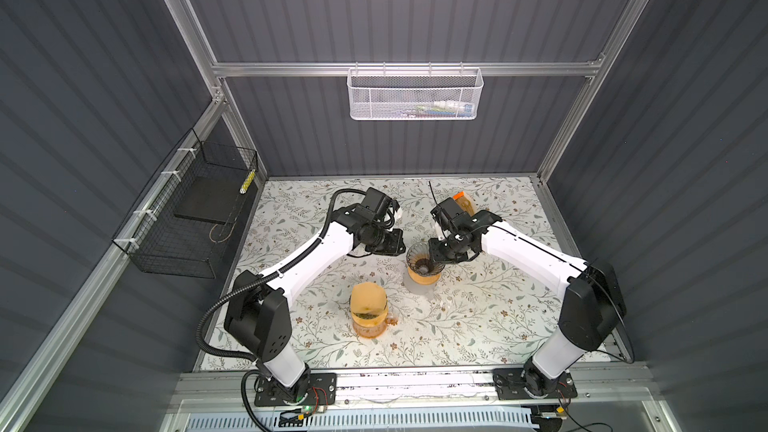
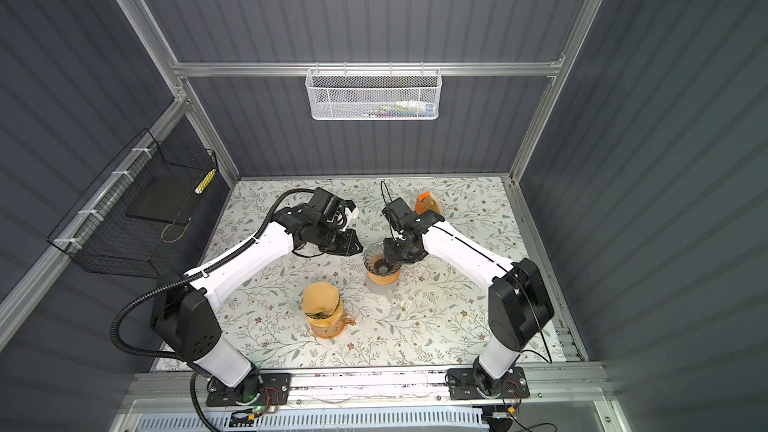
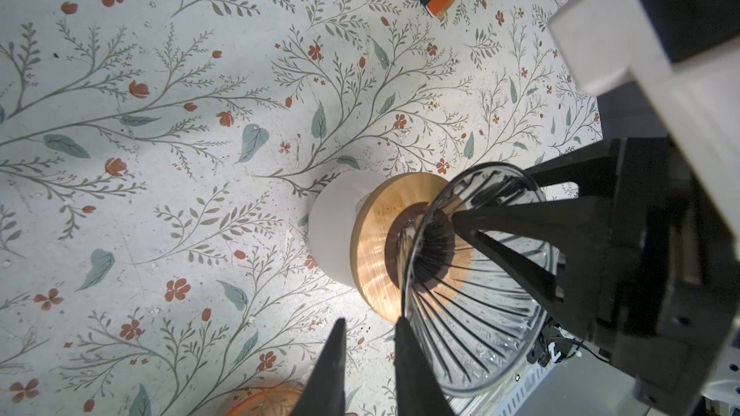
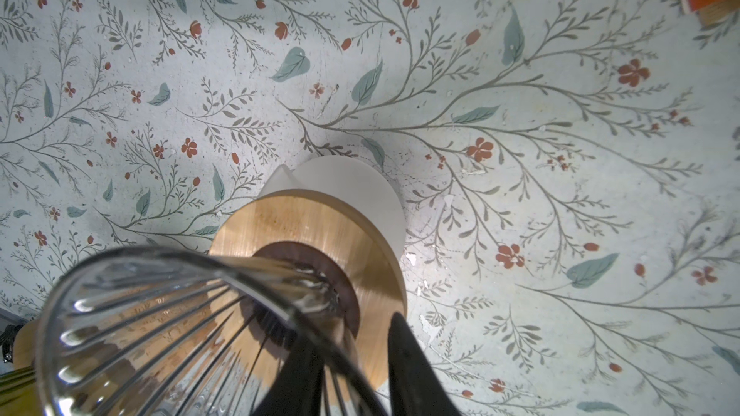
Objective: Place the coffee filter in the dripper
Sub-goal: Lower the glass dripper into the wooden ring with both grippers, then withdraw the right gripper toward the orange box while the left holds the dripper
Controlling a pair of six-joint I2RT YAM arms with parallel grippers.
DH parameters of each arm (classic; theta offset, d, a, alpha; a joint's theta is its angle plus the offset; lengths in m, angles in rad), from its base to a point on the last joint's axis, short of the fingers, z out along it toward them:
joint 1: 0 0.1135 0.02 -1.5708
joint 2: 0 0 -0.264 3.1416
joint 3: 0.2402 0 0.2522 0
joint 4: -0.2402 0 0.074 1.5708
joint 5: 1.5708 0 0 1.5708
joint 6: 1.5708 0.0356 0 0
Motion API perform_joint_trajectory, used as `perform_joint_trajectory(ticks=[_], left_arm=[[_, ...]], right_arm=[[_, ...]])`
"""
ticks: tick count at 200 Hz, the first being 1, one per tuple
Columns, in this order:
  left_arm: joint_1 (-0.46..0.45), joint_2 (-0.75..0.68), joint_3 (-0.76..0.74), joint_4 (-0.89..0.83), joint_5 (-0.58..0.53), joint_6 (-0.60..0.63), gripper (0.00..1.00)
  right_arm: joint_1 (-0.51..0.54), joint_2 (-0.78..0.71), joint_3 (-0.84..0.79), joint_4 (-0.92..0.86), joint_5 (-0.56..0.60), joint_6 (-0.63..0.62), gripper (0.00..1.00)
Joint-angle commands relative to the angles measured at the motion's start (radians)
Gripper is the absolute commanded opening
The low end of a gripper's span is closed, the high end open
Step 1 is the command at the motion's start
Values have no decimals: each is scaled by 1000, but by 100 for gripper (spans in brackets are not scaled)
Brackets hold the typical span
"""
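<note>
Top views, filter [image 1: 365, 297]: tan paper, upright on amber jug [image 1: 374, 330], rounded edge up.
Dripper [image 1: 416, 258]: ribbed glass, mouth up, just beyond jug.
Left jaws: slightly parted, empty.
Right jaws: straddle dripper rim; grip unclear.

on the table [image 1: 498, 317], the dripper [image 1: 419, 256] sits on a stand [image 1: 417, 288] near the middle. in front of it, to the left, the coffee filter [image 1: 365, 297] rests on top of a jug [image 1: 370, 328]. behind the dripper, to the right, lies a filter pack [image 1: 462, 198]. a mesh basket [image 1: 374, 97] hangs on the back rail, a wire basket [image 1: 166, 259] on the left wall.
</note>
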Motion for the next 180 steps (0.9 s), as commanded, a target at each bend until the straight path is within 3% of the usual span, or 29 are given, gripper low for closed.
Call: perform_joint_trajectory(ticks=[1,79,180], left_arm=[[-2,-36,2,-17,-6,-1,23],[-2,-61,-40,-2,-10,-11,23],[-2,-27,10,-3,67,-14,23]], right_arm=[[4,14,43,-28,-4,-3,29],[15,32,83,-45,15,-8,28],[13,-129,114,-112,91,-1,37]])
